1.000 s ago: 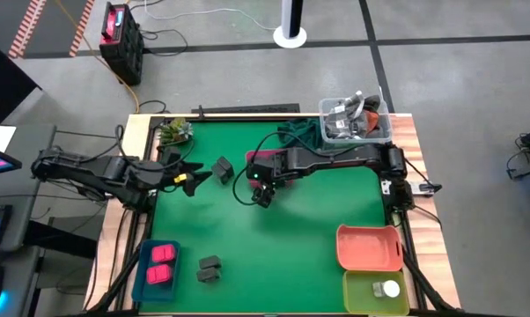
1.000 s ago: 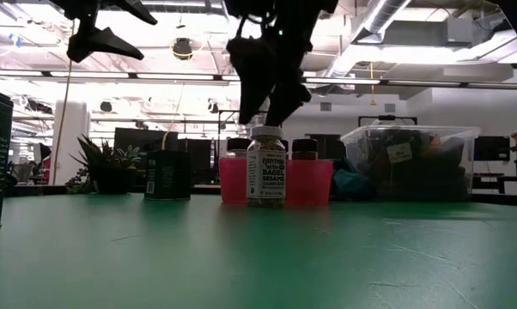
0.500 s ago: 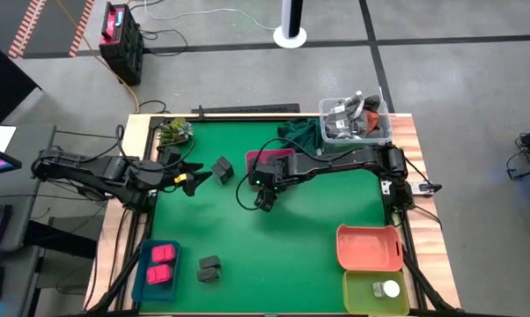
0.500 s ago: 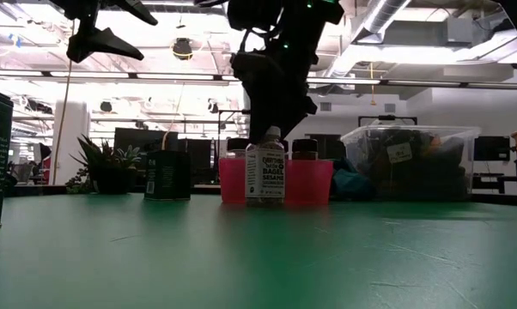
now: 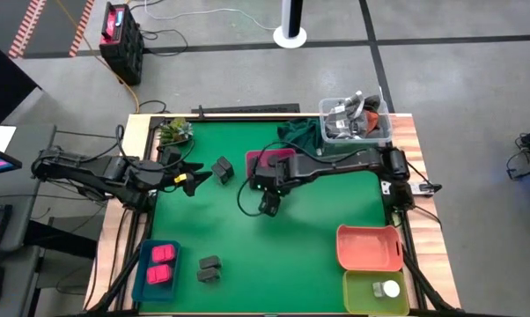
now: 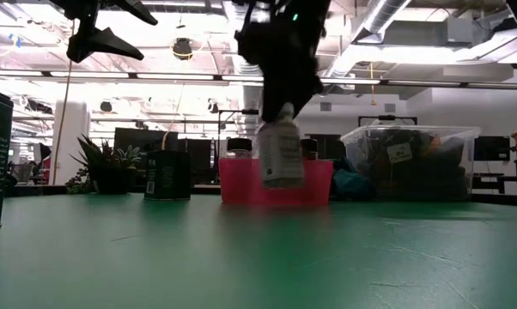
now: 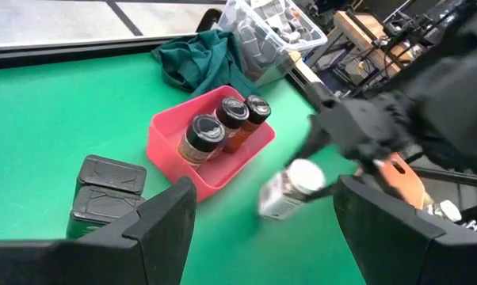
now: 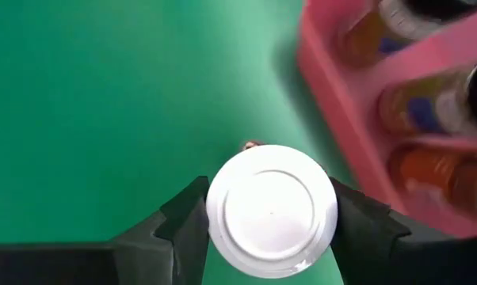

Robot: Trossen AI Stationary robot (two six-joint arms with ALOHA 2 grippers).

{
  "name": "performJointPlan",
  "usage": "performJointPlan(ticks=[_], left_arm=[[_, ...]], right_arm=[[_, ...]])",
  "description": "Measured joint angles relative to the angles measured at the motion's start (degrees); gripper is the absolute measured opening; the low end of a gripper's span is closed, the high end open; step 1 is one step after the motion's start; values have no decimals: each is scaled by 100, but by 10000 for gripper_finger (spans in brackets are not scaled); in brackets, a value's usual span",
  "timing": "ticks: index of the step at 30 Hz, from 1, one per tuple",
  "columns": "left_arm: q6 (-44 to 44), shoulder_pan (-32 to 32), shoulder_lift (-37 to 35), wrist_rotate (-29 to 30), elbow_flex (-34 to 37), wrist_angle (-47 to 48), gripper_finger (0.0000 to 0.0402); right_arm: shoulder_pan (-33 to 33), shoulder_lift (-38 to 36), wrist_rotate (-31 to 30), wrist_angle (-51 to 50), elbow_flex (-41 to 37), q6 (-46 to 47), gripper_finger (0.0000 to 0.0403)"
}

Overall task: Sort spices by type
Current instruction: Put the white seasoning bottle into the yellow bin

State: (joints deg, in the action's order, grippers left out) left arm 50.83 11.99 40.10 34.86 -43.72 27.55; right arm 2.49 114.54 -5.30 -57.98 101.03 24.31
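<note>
Right gripper [image 5: 268,204] clamps a white-capped jar [image 6: 281,153] by its cap, clear of the bench near the pink tray [image 5: 267,158] of 3 brown jars [image 7: 223,127]; left gripper [image 5: 193,174] hangs open near the left edge

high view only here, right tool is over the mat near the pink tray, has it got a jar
Observer: Yes. The right tool is shut on a white-capped jar.
Operator: is it off the mat
Observer: In the low view it hangs clear of the mat, slightly tilted.
Operator: whats in the pink tray
Observer: Three dark-capped jars in a row in the pink tray.
Operator: left tool doing anything
Observer: The left tool is open and holds nothing, near two grey boxes.
</note>
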Motion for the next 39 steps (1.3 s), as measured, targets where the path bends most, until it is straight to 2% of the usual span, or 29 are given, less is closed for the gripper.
performJointPlan(ticks=[4, 8, 16, 22, 28, 34, 39], left_arm=[[0, 0, 0, 27, 0, 0, 283], [53, 0, 2, 31, 0, 1, 283], [91, 0, 215, 73, -2, -9, 283], [310, 37, 440, 49, -2, -34, 283], [346, 223, 490, -8, -2, -415, 283], [345, 492, 490, -10, -2, -505, 283], [343, 594, 490, -8, -2, -402, 283]], right_arm=[[476, -221, 41, -462, 7, 367, 231], [1239, -638, -305, -768, -104, 1182, 231], [2966, -1157, -945, -766, -201, 4025, 231], [4149, -1148, -964, -1118, -205, 6113, 233], [5222, -1139, -940, -1986, -205, 7989, 236], [5854, -1117, -771, -2623, -205, 9247, 237], [5979, -1078, -774, -2989, -205, 9528, 238]])
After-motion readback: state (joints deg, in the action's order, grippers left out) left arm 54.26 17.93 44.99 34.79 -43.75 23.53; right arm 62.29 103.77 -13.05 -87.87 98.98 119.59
